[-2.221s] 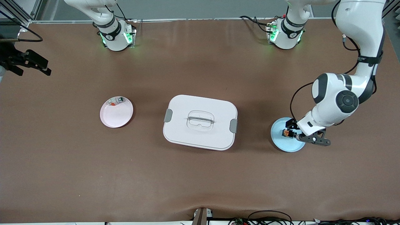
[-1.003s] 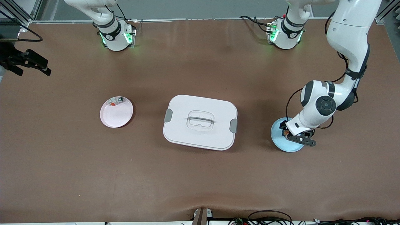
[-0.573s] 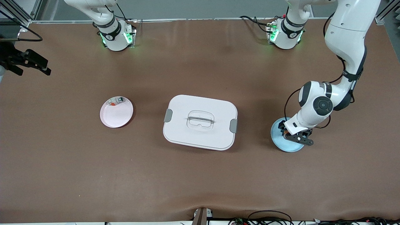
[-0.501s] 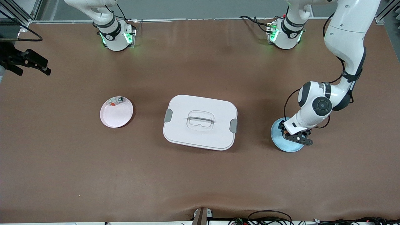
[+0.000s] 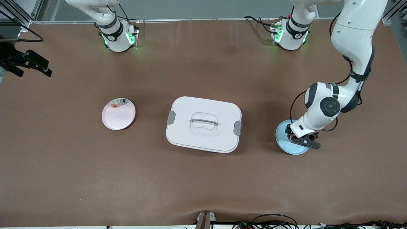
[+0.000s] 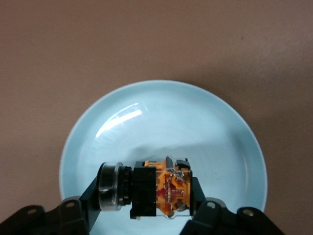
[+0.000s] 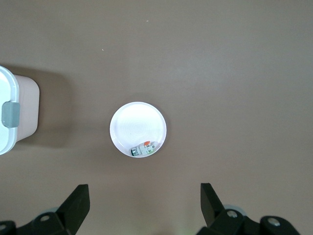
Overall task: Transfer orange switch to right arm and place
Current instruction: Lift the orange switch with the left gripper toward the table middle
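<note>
The orange switch (image 6: 155, 192) lies low over the blue plate (image 6: 161, 107), caught between the fingers of the left gripper (image 6: 146, 205), which press on its two ends. The grip takes in the dark cylindrical end and the orange end, with the black middle between the fingers. Whether the switch touches the blue plate, I cannot tell. The blue plate sits toward the left arm's end of the table from the white lidded box (image 5: 203, 124). Toward the right arm's end from that box sits the pink plate (image 5: 118, 114), holding a small whitish-green part (image 7: 144, 148) at its rim. The right gripper (image 7: 142, 205) waits high above the pink plate, its fingers spread wide and empty.
</note>
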You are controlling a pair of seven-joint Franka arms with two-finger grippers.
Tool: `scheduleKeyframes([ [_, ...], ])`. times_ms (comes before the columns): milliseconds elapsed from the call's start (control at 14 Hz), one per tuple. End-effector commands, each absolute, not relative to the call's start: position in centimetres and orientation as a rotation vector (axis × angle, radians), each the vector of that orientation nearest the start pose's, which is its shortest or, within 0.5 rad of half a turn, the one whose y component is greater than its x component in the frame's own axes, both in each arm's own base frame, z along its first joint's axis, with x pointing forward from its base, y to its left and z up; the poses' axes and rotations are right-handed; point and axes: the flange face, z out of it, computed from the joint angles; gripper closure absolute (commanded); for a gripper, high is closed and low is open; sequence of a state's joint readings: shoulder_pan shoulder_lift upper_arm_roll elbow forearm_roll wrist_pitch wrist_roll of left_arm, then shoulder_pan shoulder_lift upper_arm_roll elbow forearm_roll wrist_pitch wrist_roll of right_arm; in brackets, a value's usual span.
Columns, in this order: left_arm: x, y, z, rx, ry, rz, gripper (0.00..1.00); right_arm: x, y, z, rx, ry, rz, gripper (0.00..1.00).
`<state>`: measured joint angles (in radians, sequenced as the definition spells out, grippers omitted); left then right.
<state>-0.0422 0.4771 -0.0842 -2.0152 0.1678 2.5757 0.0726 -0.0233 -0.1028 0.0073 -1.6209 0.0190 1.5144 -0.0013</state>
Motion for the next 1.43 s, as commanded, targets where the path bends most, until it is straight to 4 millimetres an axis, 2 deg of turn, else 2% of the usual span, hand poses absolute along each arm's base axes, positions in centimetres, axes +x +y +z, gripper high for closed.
scheduleKeyframes([
  [0, 59.9, -8.4, 28.6, -3.021, 0.395, -0.129, 1.00, 50.7, -0.5, 65.3, -3.128, 0.042, -0.005, 0.00],
  [143, 59.5, -9.8, 31.3, -3.022, 0.346, -0.111, 1.00, 50.7, -0.5, 65.3, -3.128, 0.040, 0.000, 0.00],
  [358, 59.7, -10.3, 36.1, -3.026, 0.250, -0.128, 1.00, 50.9, -0.6, 65.7, -3.128, 0.028, -0.012, 0.00],
  [430, 59.6, -11.5, 37.3, -3.028, 0.242, -0.101, 1.00, 50.8, -0.7, 66.4, -3.128, 0.039, -0.017, 0.00],
  [573, 59.6, -14.4, 40.7, -3.025, 0.177, -0.033, 1.00, 50.6, -1.1, 66.2, -3.129, 0.058, 0.029, 0.00],
  [788, 59.1, -19.5, 45.5, -3.056, 0.070, 0.018, 1.00, 50.8, -2.7, 65.8, -3.119, 0.112, 0.054, 0.00],
  [931, 58.7, -21.4, 47.4, -3.110, 0.012, 0.040, 1.00, 50.7, -3.7, 65.7, -3.116, 0.126, 0.059, 0.00],
  [1218, 56.9, -26.2, 50.7, -3.183, -0.137, 0.097, 1.00, 50.9, -3.9, 65.4, -3.115, 0.126, 0.068, 0.00],
  [1361, 56.1, -28.2, 52.5, -3.236, -0.278, 0.124, 1.00, 51.2, -4.6, 65.1, -3.111, 0.145, 0.065, 0.00],
])
